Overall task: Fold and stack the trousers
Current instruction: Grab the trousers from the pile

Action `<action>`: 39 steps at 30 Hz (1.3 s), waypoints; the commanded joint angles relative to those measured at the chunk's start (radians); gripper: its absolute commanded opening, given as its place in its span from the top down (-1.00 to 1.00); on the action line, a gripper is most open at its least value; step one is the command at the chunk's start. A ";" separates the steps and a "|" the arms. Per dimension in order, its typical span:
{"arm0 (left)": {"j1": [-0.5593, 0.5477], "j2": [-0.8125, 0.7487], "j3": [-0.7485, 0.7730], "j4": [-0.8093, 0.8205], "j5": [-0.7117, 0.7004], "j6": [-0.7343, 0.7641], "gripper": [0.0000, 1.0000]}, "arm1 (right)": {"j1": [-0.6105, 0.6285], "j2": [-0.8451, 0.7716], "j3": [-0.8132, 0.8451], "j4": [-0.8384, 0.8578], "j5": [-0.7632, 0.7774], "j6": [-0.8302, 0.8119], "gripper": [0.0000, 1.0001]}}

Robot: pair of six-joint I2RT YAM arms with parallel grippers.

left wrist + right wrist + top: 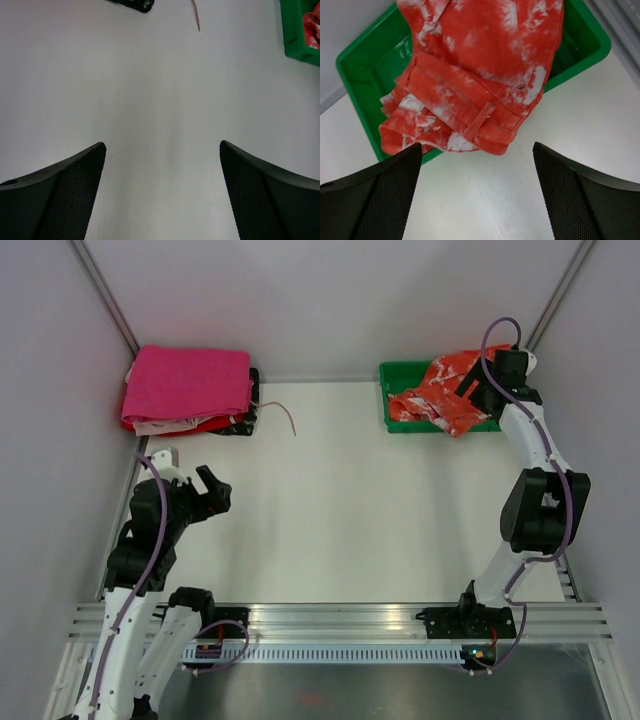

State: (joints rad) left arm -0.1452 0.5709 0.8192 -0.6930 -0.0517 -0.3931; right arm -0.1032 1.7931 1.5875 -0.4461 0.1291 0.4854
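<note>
Upper left of the top view: a stack of folded clothes, pink on top, lies in the corner of the bench. Below it, near the left edge, the left end effector hangs over bare bench, fingers spread wide with nothing between them. Upper right, red-and-white trousers spill over the near rim of a green bin. The right end effector sits just above them, also spread wide and gripping nothing.
</note>
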 commanded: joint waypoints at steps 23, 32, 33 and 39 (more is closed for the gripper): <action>0.001 0.126 -0.006 0.064 0.033 0.059 -0.99 | -0.072 0.373 0.200 0.132 -0.008 -0.130 -0.38; 0.001 0.138 -0.008 0.067 0.041 0.059 -0.99 | -0.073 0.422 0.288 0.083 -0.121 -0.107 0.96; 0.001 0.139 -0.008 0.067 0.041 0.057 -0.99 | -0.073 0.420 0.308 0.072 -0.124 -0.105 1.00; 0.001 0.135 -0.008 0.073 0.075 0.059 -0.99 | -0.073 0.260 0.310 0.078 -0.304 -0.073 0.99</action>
State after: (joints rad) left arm -0.1452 0.7090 0.8135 -0.6697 -0.0143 -0.3714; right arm -0.1818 2.1963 1.8492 -0.3836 -0.0269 0.3775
